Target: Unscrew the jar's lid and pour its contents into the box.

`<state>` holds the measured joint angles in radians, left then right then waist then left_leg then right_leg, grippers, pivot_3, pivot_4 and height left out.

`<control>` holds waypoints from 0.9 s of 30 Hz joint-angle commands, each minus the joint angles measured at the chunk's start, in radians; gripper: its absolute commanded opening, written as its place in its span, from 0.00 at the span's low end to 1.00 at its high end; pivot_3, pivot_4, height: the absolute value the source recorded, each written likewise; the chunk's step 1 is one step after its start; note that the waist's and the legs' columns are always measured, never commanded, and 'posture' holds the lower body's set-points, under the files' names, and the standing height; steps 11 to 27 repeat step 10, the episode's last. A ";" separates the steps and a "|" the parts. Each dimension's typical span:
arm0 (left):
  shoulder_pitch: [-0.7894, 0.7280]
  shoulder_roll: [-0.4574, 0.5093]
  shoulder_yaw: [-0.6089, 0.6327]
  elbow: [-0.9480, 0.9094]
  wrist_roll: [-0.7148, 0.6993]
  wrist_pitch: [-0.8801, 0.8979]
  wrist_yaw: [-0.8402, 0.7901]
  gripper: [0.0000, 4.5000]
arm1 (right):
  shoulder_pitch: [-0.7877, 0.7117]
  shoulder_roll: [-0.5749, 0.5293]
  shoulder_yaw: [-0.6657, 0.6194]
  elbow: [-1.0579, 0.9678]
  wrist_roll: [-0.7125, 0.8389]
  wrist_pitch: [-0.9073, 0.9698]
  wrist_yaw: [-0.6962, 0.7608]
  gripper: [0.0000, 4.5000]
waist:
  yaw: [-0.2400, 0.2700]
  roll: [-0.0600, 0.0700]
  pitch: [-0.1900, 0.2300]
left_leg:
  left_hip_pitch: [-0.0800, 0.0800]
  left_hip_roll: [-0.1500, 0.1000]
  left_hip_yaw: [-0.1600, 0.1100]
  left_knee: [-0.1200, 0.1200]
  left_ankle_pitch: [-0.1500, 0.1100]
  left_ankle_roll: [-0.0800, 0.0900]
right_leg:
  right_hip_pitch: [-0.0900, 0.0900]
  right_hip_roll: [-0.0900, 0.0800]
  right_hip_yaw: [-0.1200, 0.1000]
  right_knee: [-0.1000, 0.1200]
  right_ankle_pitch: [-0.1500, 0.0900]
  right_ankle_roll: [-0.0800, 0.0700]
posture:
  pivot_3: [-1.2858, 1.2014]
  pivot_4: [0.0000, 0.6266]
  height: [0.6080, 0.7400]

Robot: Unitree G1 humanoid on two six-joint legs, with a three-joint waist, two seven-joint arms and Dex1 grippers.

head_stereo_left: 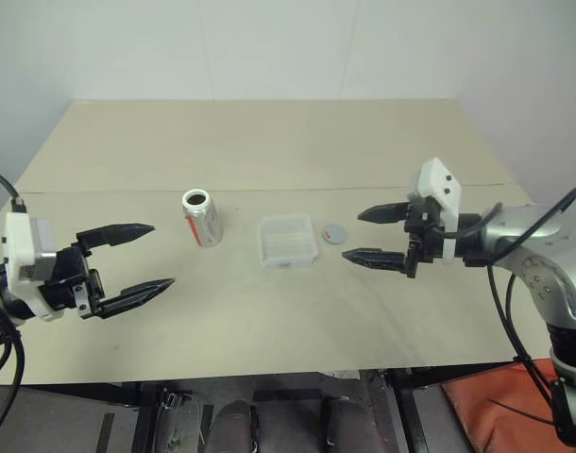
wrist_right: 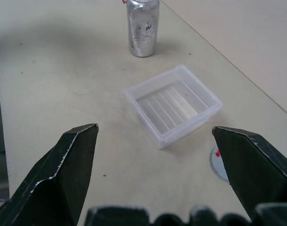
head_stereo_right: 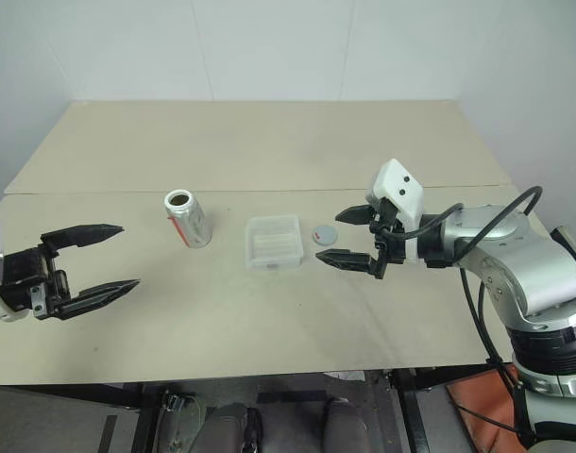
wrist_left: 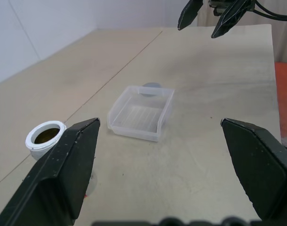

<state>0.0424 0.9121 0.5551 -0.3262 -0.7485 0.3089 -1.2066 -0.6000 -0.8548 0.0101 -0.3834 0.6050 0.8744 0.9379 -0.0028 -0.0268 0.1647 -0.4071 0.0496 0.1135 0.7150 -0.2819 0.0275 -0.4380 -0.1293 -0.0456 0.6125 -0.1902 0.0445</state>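
We saw the jar [head_stereo_left: 202, 218] standing upright on the table [head_stereo_left: 269, 142], left of the frame's centre in the head views, its mouth open and dark brown inside. The lid [head_stereo_left: 334, 232] was already off, lying flat just right of the box [head_stereo_left: 288, 241], close to its edge; whether they touched we could not tell. The box sat at mid-frame between jar and lid, and we could make out nothing lying in it.

Our left gripper [head_stereo_left: 127, 264] hung at the lower left of the frame with its jaws spread wide, holding nothing. Our right gripper [head_stereo_left: 382, 236] hung at the right, just beyond the lid, also wide apart and empty.

We judged that the unscrewing was done and the pouring was what remained. The jar lay to the upper right of the left gripper in the head view, with nothing between them, while the box and lid stood between the jar and the right gripper. So the left arm looked better placed to grasp it across its upright long axis and tip it toward the box.
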 commanded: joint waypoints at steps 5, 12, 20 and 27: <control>-0.003 0.004 0.036 -0.024 -0.021 -0.007 -0.009 1.00 | 0.010 -0.014 -0.056 -0.042 0.015 -0.023 -0.003 1.00 | 0.001 0.000 0.000 | 0.000 0.000 0.000 0.000 0.000 0.000 | 0.000 0.000 0.000 0.000 0.000 0.000 | 0.52 0.24 1.00; -0.004 0.004 0.037 -0.025 -0.021 -0.007 -0.008 1.00 | 0.014 -0.013 -0.059 -0.045 0.017 -0.023 -0.003 1.00 | 0.000 0.000 0.000 | 0.000 0.000 0.000 0.000 0.000 0.001 | 0.000 0.000 0.000 0.000 0.000 0.000 | 0.52 0.24 1.00; -0.004 0.004 0.037 -0.025 -0.021 -0.007 -0.008 1.00 | 0.014 -0.013 -0.059 -0.045 0.017 -0.023 -0.003 1.00 | 0.000 0.000 0.000 | 0.000 0.000 0.000 0.000 0.000 0.001 | 0.000 0.000 0.000 0.000 0.000 0.000 | 0.52 0.24 1.00; -0.004 0.004 0.037 -0.025 -0.021 -0.007 -0.008 1.00 | 0.014 -0.013 -0.059 -0.045 0.017 -0.023 -0.003 1.00 | 0.000 0.000 0.000 | 0.000 0.000 0.000 0.000 0.000 0.001 | 0.000 0.000 0.000 0.000 0.000 0.000 | 0.52 0.24 1.00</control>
